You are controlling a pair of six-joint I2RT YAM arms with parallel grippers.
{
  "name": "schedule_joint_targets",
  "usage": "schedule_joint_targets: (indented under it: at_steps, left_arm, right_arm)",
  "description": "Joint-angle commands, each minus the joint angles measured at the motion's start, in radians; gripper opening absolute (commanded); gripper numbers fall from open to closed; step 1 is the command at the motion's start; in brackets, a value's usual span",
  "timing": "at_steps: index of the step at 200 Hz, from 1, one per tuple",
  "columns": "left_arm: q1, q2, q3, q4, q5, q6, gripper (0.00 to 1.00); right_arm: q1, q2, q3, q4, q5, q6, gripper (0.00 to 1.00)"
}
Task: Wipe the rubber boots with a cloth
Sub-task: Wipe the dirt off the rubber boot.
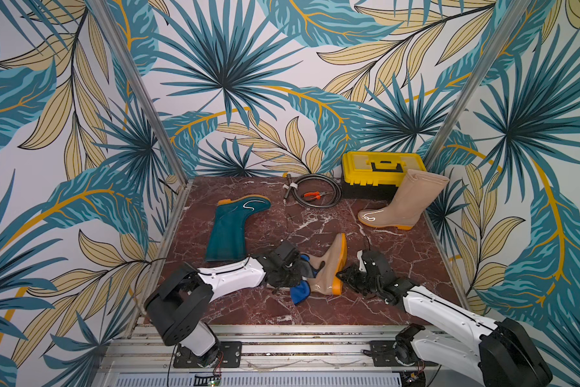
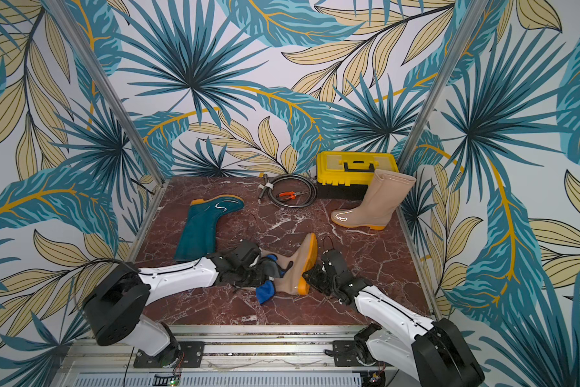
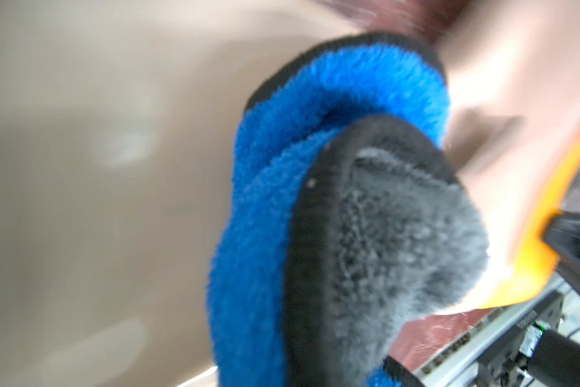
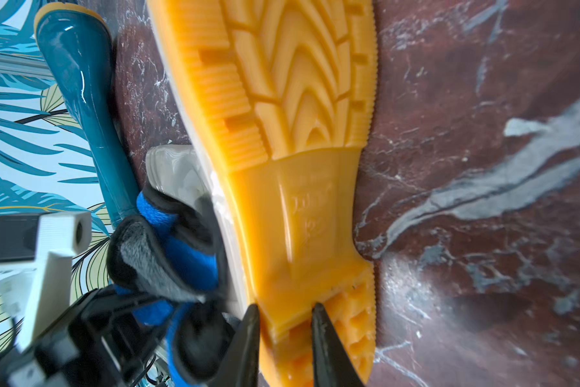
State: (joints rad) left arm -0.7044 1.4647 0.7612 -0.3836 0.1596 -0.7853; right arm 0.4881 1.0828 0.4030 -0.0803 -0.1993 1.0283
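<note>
A tan boot (image 1: 327, 273) is lying on its side near the front of the marble table (image 1: 265, 311), with its orange sole facing the right arm. The heel of that sole is being pinched by the right gripper (image 4: 285, 318): its jaws are narrowly parted, with one fingertip on each side of the heel's step. The cloth (image 3: 281, 174), blue with a grey face, is being clamped in the almost closed left gripper (image 1: 290, 273) and pressed against the boot's tan upper. The teal boot (image 1: 231, 228) is lying flat, well apart, and the other tan boot (image 1: 406, 204) is standing upright at the far right.
</note>
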Motion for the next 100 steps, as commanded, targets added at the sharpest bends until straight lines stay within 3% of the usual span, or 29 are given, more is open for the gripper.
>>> schedule_joint_targets:
  at_steps: [1,27,48,67,100]
  left_arm:
    - [0.087,-0.139,-0.083,-0.103,-0.044,0.020,0.00]
    - [0.089,-0.242,-0.070,-0.123,-0.045,-0.003,0.00]
    - [-0.055,-0.229,0.027,-0.122,-0.139,-0.024,0.00]
    - [-0.191,-0.120,0.138,-0.090,-0.187,-0.040,0.00]
    - [-0.325,0.139,0.288,0.077,-0.052,-0.060,0.00]
  right_arm:
    - [-0.007,0.042,-0.078,-0.237,0.108,0.012,0.17]
    - [-0.007,0.031,-0.085,-0.233,0.112,0.018,0.17]
    - [-0.007,0.026,-0.082,-0.234,0.108,0.025,0.17]
    - [-0.007,0.020,-0.079,-0.240,0.110,0.032,0.17]
    - [-0.007,0.021,-0.081,-0.239,0.110,0.039,0.17]
